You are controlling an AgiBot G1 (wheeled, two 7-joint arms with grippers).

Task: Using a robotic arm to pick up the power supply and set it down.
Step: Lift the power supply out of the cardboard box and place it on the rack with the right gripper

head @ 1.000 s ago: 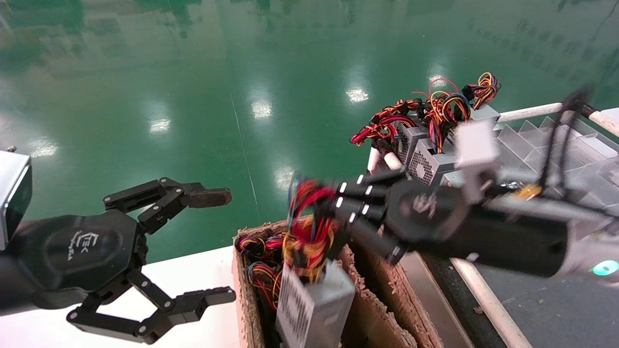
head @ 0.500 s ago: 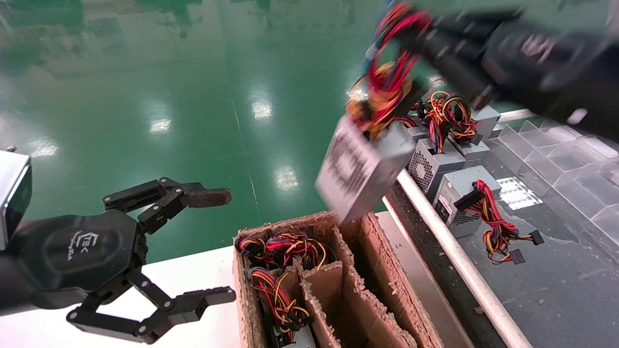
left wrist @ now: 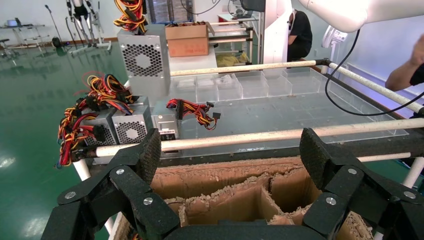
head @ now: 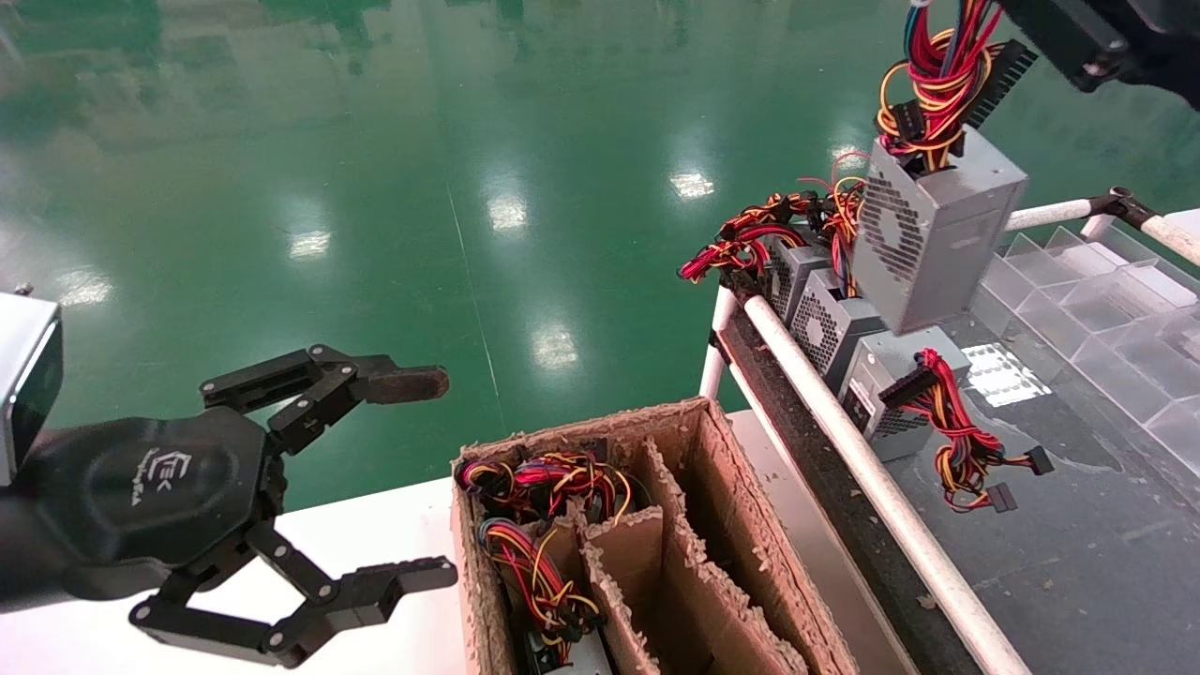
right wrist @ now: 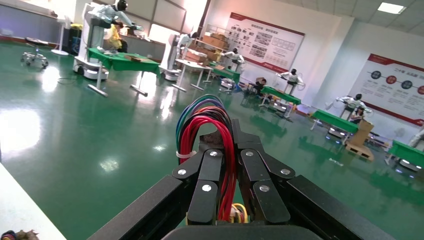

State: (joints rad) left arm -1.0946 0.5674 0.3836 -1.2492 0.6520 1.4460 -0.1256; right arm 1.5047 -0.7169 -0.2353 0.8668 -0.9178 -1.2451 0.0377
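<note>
The power supply (head: 937, 234), a grey metal box with a round perforated fan grille, hangs in the air above the dark belt at the right. It also shows far off in the left wrist view (left wrist: 145, 62). Its top bundle of red, yellow and blue wires (head: 937, 66) runs up into my right gripper (head: 1087, 37), which is mostly cut off by the upper right corner. In the right wrist view that gripper (right wrist: 220, 135) is shut on the red wire loop (right wrist: 202, 120). My left gripper (head: 417, 478) stays parked low on the left, open and empty (left wrist: 232, 155).
A torn cardboard box (head: 712, 525) with dividers holds wired units (head: 539, 553). On the dark belt (head: 1078, 562) stands a row of grey units (head: 825, 323), one with a red cable trailing sideways (head: 891, 384). A white rail (head: 872, 487) edges the belt; clear dividers (head: 1078, 291) lie behind.
My right gripper has lifted the power supply out of the cardboard box and carried it up and to the right; it now hangs upright over the belt. The left arm has not moved.
</note>
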